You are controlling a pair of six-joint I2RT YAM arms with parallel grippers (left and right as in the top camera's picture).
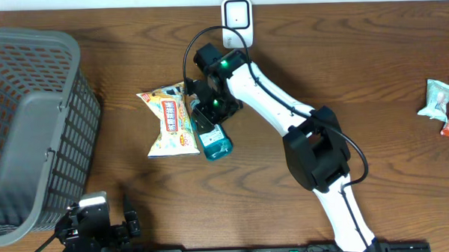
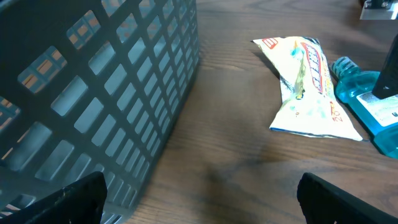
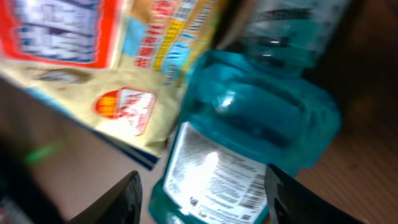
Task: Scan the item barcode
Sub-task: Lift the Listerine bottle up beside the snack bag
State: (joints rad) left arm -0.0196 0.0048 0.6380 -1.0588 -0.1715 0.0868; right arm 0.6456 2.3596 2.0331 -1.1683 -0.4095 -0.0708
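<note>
Right end effector (image 1: 206, 118) far forward, jaws parted; left end effector (image 2: 200, 198) spread wide.

I see a teal mouthwash bottle (image 1: 212, 140) lying flat on the wooden table (image 1: 372, 68) near the middle, with its cap end pointing toward the far edge. Its white back label (image 3: 214, 177) faces up, and the barcode (image 3: 249, 200) sits in one corner. One side of the bottle touches a snack bag (image 1: 170, 120). The white scanner (image 1: 236, 21) stands at the far edge, apart from the bottle.

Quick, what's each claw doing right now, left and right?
Left claw: open, holding nothing.
Right claw: open, fingers either side of the blue bottle; whether they touch it cannot be told.
</note>
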